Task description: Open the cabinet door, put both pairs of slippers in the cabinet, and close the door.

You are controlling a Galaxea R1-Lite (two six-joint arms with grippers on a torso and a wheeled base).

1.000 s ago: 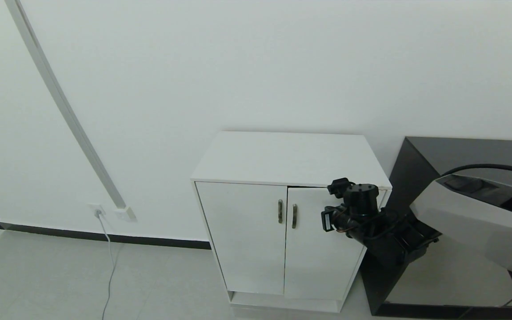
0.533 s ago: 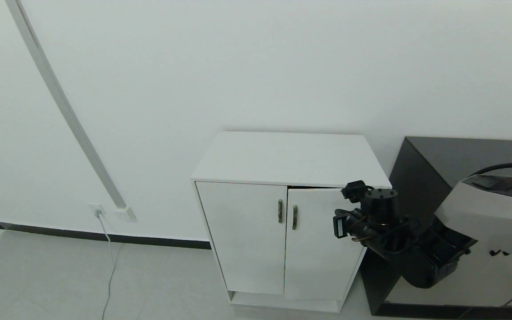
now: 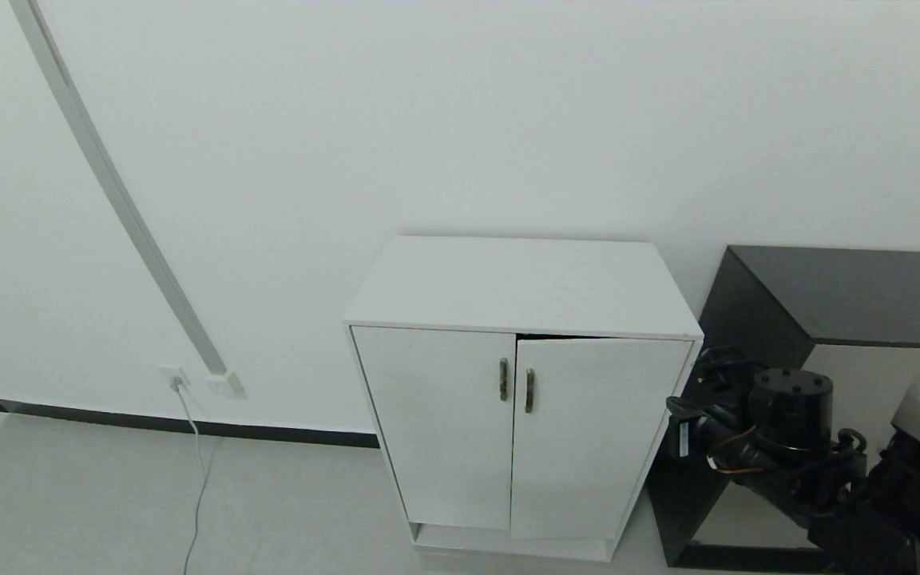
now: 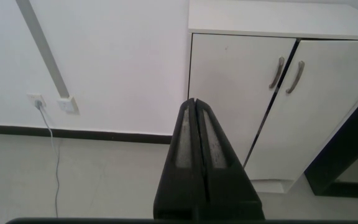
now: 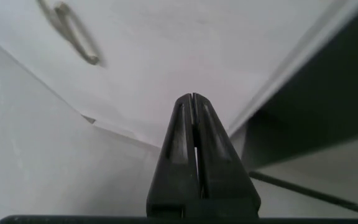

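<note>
White cabinet (image 3: 520, 283) stood upright against far wall (image 3: 460, 120), right of scene's middle. Two tall doors side by side, slim dark vertical handles (image 3: 503, 379) close together at meeting edges. Left door (image 3: 436, 423) sat flush, shut. Right door (image 3: 588, 431) was slightly ajar, thin dark gap along its top edge. Shallow recess ran below doors.

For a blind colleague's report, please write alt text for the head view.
A white two-door cabinet stands against a white wall, its doors shut except a thin dark gap above the right door. The robot's black right arm is low beside it, before a glossy black box.
</note>
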